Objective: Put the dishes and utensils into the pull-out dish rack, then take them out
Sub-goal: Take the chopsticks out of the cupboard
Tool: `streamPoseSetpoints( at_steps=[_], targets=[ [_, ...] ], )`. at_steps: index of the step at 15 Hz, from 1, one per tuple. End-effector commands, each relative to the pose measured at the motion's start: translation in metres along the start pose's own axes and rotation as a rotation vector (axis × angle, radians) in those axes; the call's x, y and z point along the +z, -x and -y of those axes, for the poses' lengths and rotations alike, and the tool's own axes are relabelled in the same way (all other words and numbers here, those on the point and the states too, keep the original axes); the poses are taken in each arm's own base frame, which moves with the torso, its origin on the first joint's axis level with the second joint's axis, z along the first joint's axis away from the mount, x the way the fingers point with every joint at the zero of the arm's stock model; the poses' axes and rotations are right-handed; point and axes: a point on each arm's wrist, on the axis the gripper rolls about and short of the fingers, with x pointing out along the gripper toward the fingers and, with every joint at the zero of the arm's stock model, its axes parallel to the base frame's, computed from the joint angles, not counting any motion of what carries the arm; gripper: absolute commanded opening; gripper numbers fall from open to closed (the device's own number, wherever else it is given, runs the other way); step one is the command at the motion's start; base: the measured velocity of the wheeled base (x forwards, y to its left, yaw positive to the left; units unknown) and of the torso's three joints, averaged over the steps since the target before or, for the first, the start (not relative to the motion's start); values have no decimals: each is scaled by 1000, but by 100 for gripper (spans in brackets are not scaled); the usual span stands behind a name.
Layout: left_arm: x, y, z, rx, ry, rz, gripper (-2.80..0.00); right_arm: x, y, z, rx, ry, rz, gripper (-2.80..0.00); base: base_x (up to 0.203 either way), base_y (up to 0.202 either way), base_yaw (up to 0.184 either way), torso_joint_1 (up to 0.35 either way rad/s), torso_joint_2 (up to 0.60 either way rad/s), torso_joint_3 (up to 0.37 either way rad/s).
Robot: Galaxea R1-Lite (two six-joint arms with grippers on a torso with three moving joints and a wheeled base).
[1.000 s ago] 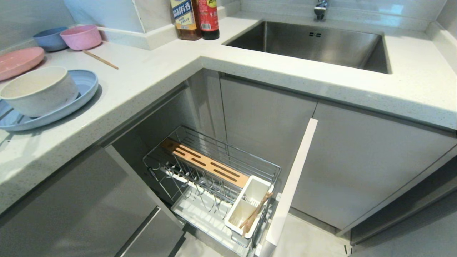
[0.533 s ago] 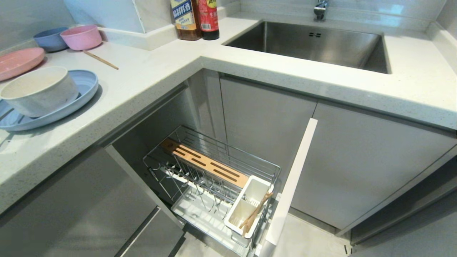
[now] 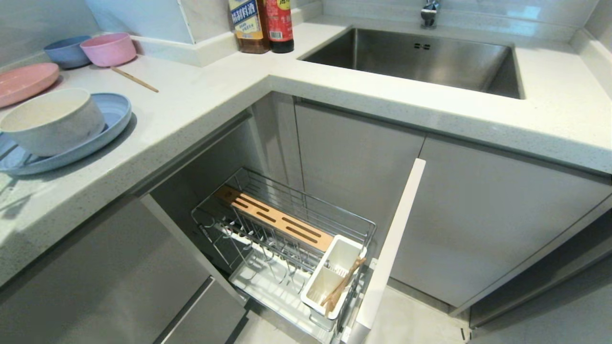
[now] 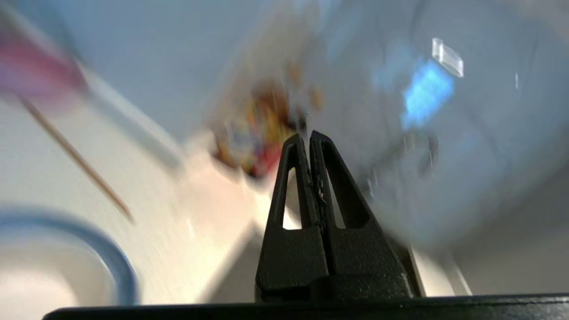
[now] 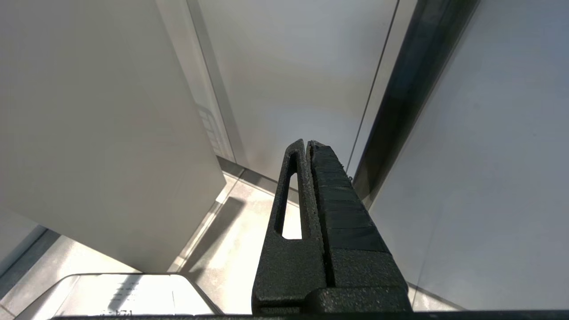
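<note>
Countertop [image 3: 201, 105] is wrapping round the corner as one pale slab, with one steel sink [image 3: 420, 57] sunk into it. Below, one pull-out dish rack [image 3: 287, 239] is standing drawn out of the cabinet, its white utensil cup [image 3: 330, 282] holding wooden chopsticks [image 3: 342, 286]; whether that is one pair or more is hard to tell. One pale blue plate [image 3: 114, 114] is sitting on the counter at the left, cut off by the frame edge, with one cream bowl [image 3: 50, 122] resting on it. Behind them one pink plate [image 3: 24, 81] is lying, also cut off, and two small bowls, one blue [image 3: 67, 51] and one pink [image 3: 109, 48], are standing side by side. One loose chopstick [image 3: 135, 79] is lying near them. Two bottles [image 3: 260, 24] are standing at the wall, tops cropped. The fork is not showing anywhere. Neither arm is appearing in the head view. The left gripper [image 4: 310, 135] is pressing its fingers together on nothing above the counter, the wrist view heavily smeared. The right gripper [image 5: 306, 143] is hanging beside the cabinet fronts, closed and empty.
</note>
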Motion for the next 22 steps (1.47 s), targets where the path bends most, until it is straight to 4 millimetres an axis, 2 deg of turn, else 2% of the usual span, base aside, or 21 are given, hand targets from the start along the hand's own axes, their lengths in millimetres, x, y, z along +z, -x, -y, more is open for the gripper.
streamPoseSetpoints(
  at_steps=[1,4,9,18,22],
  targets=[
    [-37,-18,2,-10,26,-197,-280,0,0,0,0,0,-2,-280,0,0,0,0,0,0],
    [-82,-17,3,-22,-63,-437,-280,0,0,0,0,0,-2,-280,0,0,0,0,0,0],
    [-135,-1,23,-134,-115,-782,-280,0,0,0,0,0,-1,-280,0,0,0,0,0,0],
    [-232,-9,17,50,-344,-1278,-280,0,0,0,0,0,-2,-280,0,0,0,0,0,0],
    [-261,-21,25,146,-278,-1397,-280,0,0,0,0,0,0,-280,0,0,0,0,0,0]
  ],
)
